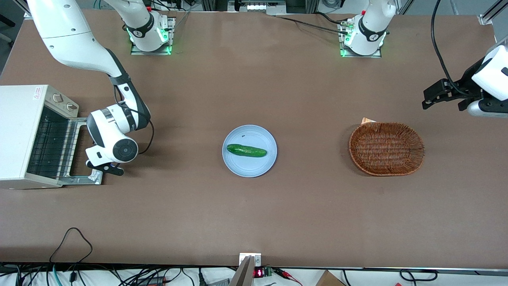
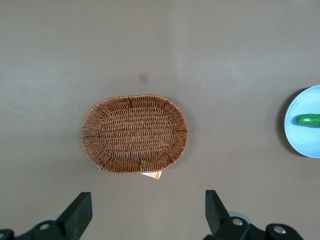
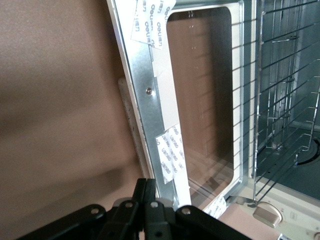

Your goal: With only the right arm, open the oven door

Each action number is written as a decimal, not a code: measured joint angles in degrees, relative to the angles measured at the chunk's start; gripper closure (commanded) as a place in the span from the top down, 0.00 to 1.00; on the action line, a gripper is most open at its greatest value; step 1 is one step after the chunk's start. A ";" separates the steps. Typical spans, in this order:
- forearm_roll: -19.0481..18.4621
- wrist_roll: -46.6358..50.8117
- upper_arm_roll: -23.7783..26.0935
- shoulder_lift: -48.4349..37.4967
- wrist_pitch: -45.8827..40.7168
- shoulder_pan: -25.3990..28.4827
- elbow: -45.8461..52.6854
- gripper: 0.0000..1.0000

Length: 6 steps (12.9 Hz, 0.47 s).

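The white oven (image 1: 20, 119) stands at the working arm's end of the table, with its wire rack (image 1: 51, 143) showing inside. The oven door (image 1: 85, 179) lies folded down flat on the table in front of it. The right wrist view shows the door's metal frame (image 3: 150, 100), its glass window (image 3: 200, 90), the pale bar handle (image 3: 131, 120) along its free edge and the rack (image 3: 285, 100). The right arm (image 1: 115, 131) reaches down over the door. Its gripper (image 1: 115, 170) (image 3: 146, 184) is shut and empty, just above the door's handle edge.
A blue plate (image 1: 250, 167) with a cucumber (image 1: 246, 150) sits mid-table. A wicker basket (image 1: 386, 148) lies toward the parked arm's end and also shows in the left wrist view (image 2: 135, 134). Cables hang along the table edge nearest the front camera.
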 measured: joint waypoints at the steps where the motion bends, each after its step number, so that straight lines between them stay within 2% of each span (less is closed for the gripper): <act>1: 0.33 -0.01 0.02 0.02 0.00 0.00 0.00 0.99; 4: 5.83 -0.13 0.78 -0.98 -0.18 0.26 0.83 1.00; 6: 12.66 -3.02 1.01 -4.06 -1.95 0.37 1.91 1.00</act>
